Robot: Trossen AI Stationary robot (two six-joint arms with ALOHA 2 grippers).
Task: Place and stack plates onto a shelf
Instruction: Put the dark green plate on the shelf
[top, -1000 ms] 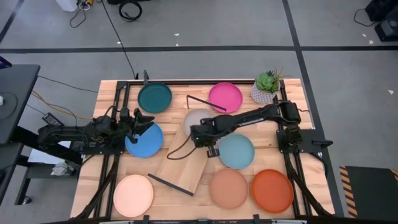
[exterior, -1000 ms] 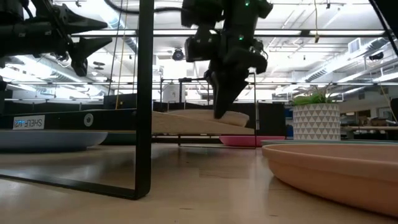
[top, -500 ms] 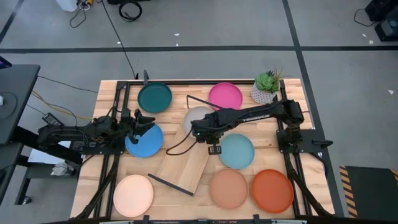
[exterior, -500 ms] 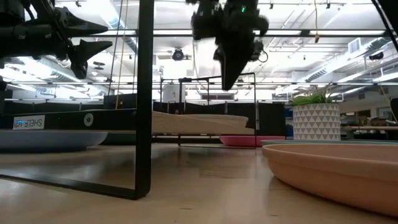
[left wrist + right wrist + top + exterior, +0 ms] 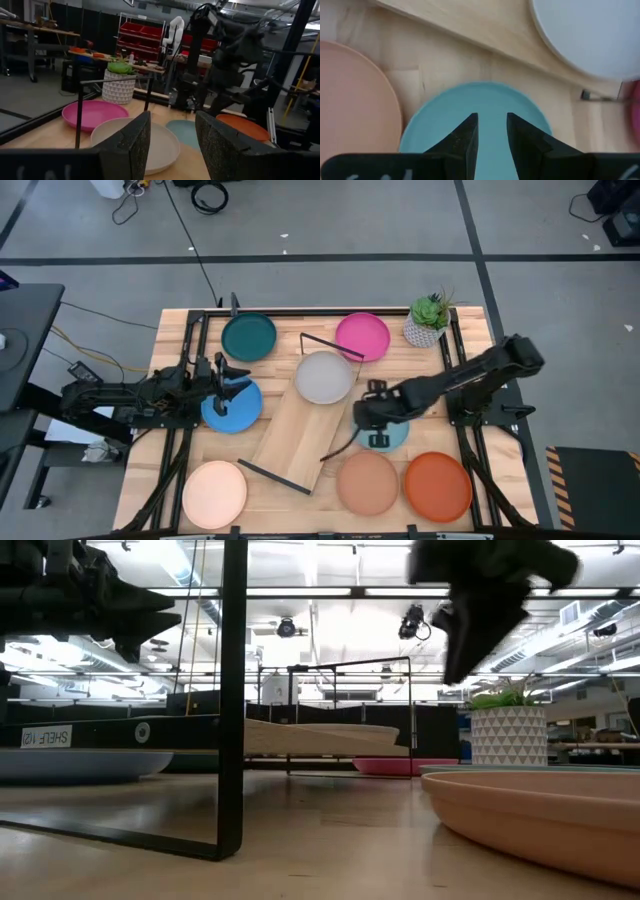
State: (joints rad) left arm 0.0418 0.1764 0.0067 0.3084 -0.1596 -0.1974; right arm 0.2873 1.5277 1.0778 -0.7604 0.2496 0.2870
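Note:
The shelf [image 5: 292,432] is a light-wood board lying slantwise at the table's middle, with black wire frames at both ends. The grey-beige plate [image 5: 323,377] lies flat on its far end. My right gripper [image 5: 372,417] hovers open above the light blue plate [image 5: 485,100], touching nothing. My left gripper [image 5: 236,380] hangs open over the bright blue plate [image 5: 230,410]. On the table lie the dark teal [image 5: 248,337], magenta [image 5: 362,336], tan [image 5: 367,483], orange-red [image 5: 437,486] and pale cream [image 5: 214,494] plates.
A small potted plant [image 5: 428,320] stands at the far right corner beside the magenta plate. The shelf's near wire frame [image 5: 235,690] rises tall close to the low camera. Bare board shows on the shelf's near half [image 5: 285,445].
My right gripper has risen off the grey-beige plate on the shelf's far end and swung toward the table's right and near side, ending above the light blue plate. The grey-beige plate stays on the shelf, now fully uncovered.

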